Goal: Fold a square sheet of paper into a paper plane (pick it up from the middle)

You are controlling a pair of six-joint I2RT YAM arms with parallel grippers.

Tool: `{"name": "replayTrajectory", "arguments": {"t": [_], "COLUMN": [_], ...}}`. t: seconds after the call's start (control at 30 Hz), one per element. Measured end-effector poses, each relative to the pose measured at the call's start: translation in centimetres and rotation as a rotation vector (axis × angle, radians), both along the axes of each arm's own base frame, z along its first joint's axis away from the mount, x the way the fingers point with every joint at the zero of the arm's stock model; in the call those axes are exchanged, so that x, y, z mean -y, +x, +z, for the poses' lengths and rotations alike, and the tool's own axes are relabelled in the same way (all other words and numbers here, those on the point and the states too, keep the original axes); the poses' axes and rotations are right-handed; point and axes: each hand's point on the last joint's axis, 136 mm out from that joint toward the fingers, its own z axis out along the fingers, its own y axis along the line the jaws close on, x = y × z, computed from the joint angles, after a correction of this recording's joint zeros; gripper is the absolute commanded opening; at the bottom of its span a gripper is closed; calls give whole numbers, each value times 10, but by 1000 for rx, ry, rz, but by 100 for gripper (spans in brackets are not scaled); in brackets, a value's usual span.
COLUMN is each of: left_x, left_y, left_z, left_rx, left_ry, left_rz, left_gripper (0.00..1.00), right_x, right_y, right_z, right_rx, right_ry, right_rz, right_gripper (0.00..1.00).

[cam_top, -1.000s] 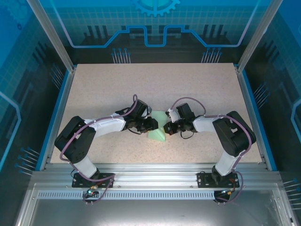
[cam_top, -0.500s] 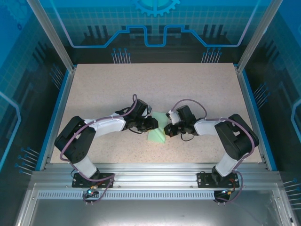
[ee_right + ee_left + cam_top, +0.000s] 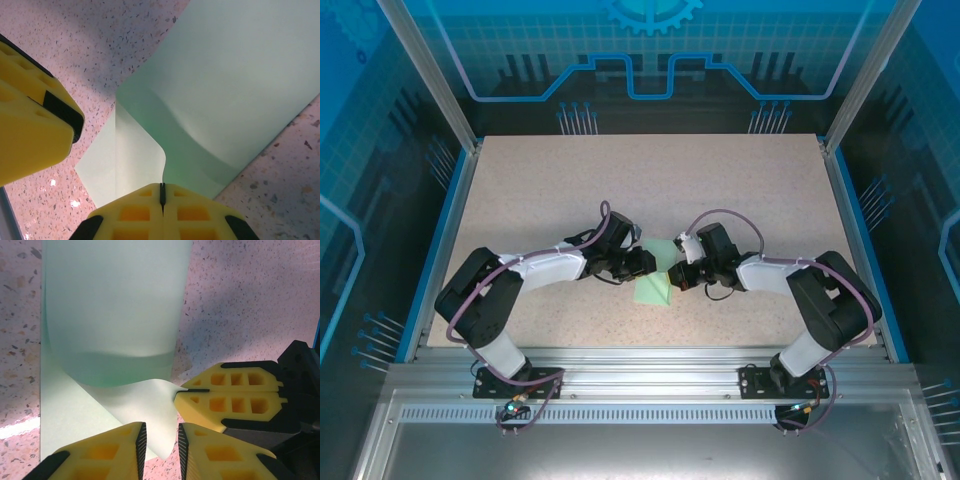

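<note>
Right elbow (image 3: 845,300) swung outward, smooth paper (image 3: 653,291) curled

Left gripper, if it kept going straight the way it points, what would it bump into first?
Most likely the thin pale mint-green paper sheet, whose curled-up fold rises ahead of the left gripper. The right gripper, pinching that fold's corner, sits off to the side, though depth is unclear.
</note>
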Motion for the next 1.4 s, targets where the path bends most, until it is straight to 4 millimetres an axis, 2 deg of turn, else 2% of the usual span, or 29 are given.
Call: {"name": "replayTrajectory", "arguments": {"t": [0.43,1.1,1.4], "left_x": [2,2,8], "left_y": [-3,-5,1], "left_z": [3,2,8], "left_rx": [6,4,7], "left_ry": [-4,-3,-44], "left_rz": [-10,-11,23], "left_gripper": [27,27,23], "right_x": [4,5,5], "right_y": [1,4,4], "right_z": [-16,-22,-22], "right_rx": [-25,-21,-19], "right_ry": [-40,-65,-67], "right_rz": [-15,-8,-6], "right_gripper": [0,1,1]}}
